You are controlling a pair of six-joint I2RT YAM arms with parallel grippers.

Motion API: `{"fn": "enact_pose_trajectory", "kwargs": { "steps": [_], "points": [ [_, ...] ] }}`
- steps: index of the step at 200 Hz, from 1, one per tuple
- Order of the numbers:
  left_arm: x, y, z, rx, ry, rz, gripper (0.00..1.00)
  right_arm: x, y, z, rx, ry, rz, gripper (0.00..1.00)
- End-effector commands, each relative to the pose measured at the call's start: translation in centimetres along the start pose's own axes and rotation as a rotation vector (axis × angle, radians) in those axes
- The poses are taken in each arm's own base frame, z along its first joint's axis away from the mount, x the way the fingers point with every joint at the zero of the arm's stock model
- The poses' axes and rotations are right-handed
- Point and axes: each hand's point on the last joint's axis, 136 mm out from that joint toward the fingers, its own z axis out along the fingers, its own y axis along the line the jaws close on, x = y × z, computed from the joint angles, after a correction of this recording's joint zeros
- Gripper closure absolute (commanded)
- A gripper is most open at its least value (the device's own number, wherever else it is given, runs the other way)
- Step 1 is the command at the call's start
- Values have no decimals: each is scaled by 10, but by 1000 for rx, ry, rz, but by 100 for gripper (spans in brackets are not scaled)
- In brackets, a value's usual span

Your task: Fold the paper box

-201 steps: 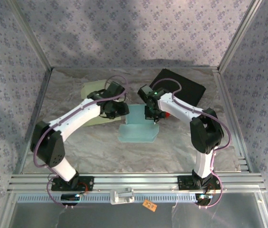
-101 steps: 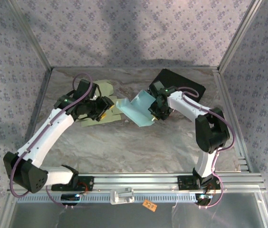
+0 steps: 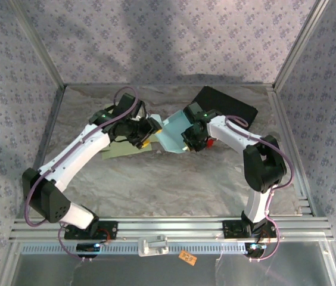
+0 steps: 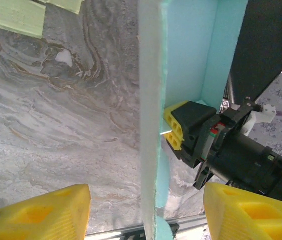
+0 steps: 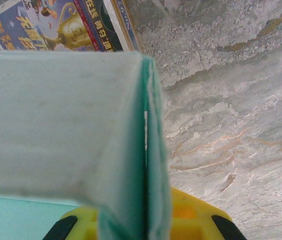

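The paper box is pale blue card, held tilted above the marbled table between the two arms. My right gripper is shut on its right side. In the right wrist view a doubled wall of the box rises from between the yellow fingers. My left gripper is at the box's left edge. In the left wrist view its jaws stand wide open either side of an upright panel edge, touching neither face. The right gripper's yellow tips pinch the blue wall there.
A pale green sheet lies flat under the left arm. A black mat sits at the back right. Aluminium rails run along the near edge; patterned walls enclose the table.
The box left its flat spot at the table's middle and now hangs tilted in the right gripper. The left arm swung out left, then came back to the box's edge with wider jaws.
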Motion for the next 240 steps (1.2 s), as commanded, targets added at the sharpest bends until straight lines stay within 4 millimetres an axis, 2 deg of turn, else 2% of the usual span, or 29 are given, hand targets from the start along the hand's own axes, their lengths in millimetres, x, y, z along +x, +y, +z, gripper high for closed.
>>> {"fn": "enact_pose_trajectory", "kwargs": {
  "steps": [1, 33, 58, 82, 93, 108, 134, 155, 170, 191, 226, 236, 240],
  "points": [
    [-1, -9, -9, -10, -18, 56, 39, 2, -2, 1, 3, -1, 41, 100],
    [5, 4, 1, -56, 10, 56, 44, 2, -3, -2, -6, -6, 52, 100],
    [2, 2, 6, -53, 2, 78, 51, 4, -1, -3, -13, -5, 49, 100],
    [2, 3, 10, -79, 15, 110, 52, 5, 1, -3, -23, -12, 30, 100],
    [-3, 3, 0, -97, -3, 137, 50, 3, 0, -4, -21, -23, 3, 100],
    [-11, -3, -28, -111, -62, 208, 45, -4, -1, -8, -20, -50, -67, 100],
    [-25, -7, -76, -127, -167, 328, 42, -25, -8, -29, 13, -138, -247, 100],
    [-40, -4, -91, -160, -217, 429, 41, -34, -12, -49, 51, -185, -424, 100],
    [-46, -18, -82, -135, -210, 564, 42, -33, -13, -63, 51, -184, -505, 100],
    [-51, -34, -47, -127, -175, 753, 43, -26, -13, -74, 39, -119, -560, 100],
    [-46, -69, 0, -169, -166, 1044, 42, -11, -17, -77, 64, 14, -613, 100],
    [-44, -69, 16, -207, -153, 1098, 42, -9, -17, -77, 68, 31, -624, 100],
    [-45, -78, 14, -205, -174, 1113, 42, -9, -17, -77, 69, 34, -628, 100]
  ]
}}
